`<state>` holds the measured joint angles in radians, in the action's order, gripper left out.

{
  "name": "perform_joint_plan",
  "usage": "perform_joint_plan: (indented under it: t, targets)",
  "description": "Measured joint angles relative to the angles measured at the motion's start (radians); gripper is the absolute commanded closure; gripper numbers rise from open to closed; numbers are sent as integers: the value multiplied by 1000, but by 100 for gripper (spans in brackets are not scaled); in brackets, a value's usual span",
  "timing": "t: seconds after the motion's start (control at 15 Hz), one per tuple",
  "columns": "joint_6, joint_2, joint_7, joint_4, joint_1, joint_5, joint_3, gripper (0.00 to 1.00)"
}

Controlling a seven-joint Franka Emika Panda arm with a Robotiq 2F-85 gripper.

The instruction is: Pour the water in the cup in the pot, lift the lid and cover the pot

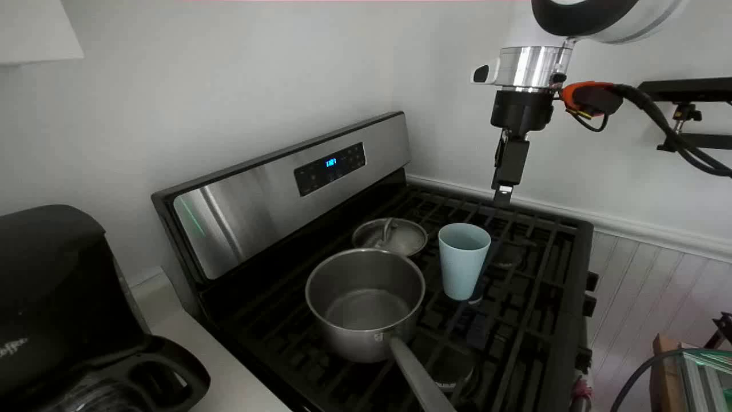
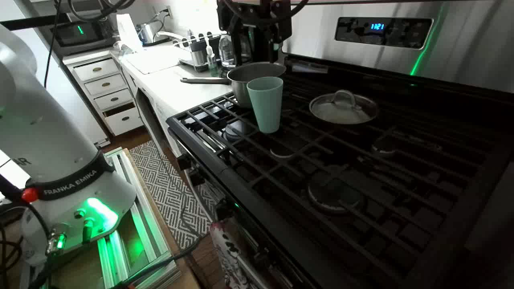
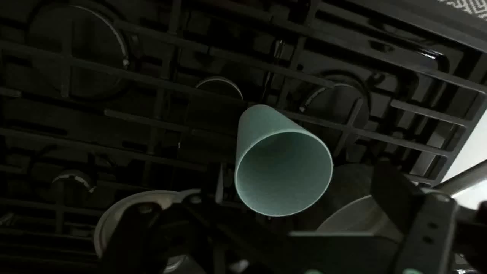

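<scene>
The claw [image 2: 256,58] is hanging spread above the stovetop counter [image 2: 231,181], where the light-blue tumbler [image 1: 463,266] is standing upright just beside the steel saucepan [image 1: 360,344] and the loop-handled lid [image 2: 341,111] is lying toward the back edge.

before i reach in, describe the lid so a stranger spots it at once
Find the dark stove and its steel back panel with the lit display. On the grates near that panel lies the round, shiny lid. Unlike the deep pot and upright blue cup, it is low with an arched handle.
</scene>
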<state>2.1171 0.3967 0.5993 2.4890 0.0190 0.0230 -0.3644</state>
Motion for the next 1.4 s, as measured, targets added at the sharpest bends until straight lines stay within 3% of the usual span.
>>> perform_joint_plan:
  t: [0.73,1.4]
  targets:
    - [-11,-13,-2,0,6,-12,1,0]
    - [29,-256,9,-101,42,-188,3,0]
